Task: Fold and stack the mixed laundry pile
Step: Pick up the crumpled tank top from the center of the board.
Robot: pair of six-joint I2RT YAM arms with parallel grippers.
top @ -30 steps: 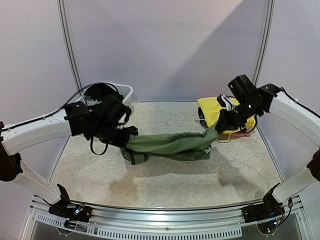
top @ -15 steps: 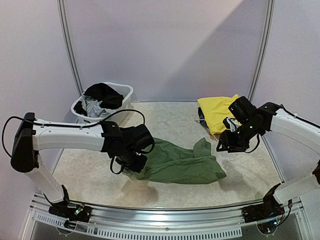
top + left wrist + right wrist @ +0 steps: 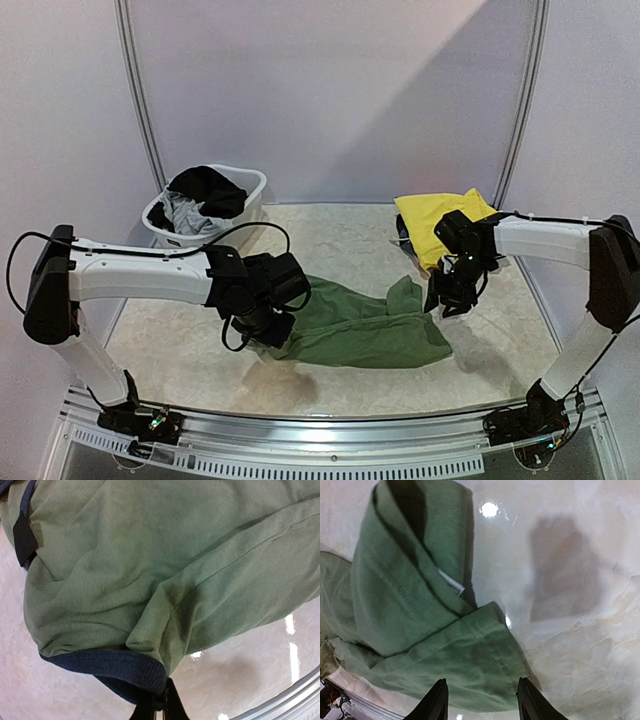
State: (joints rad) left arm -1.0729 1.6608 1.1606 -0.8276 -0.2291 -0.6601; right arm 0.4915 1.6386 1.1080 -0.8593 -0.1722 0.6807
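The olive-green T-shirt (image 3: 365, 328) lies crumpled across the middle of the table. My left gripper (image 3: 262, 325) is shut on its left end, pinching the navy trim (image 3: 120, 667) and green cloth (image 3: 165, 570) between the fingertips. My right gripper (image 3: 443, 298) hovers open just over the shirt's right end, where the green hem (image 3: 470, 665) lies below and between the two fingers (image 3: 436, 704) without being held. The yellow garment (image 3: 432, 220) lies at the back right, partly behind the right arm. Grey and black pieces (image 3: 200, 195) sit in the tub.
A white plastic tub (image 3: 250, 185) stands at the back left. Two metal poles (image 3: 140, 100) rise along the back wall. The table's metal front rail (image 3: 320, 420) runs along the near edge, with both arm bases bolted there.
The shirt, stretched in the air between both grippers a second ago, now lies on the table. The right gripper let go and came down beside the shirt's right end; the left lowered its end.
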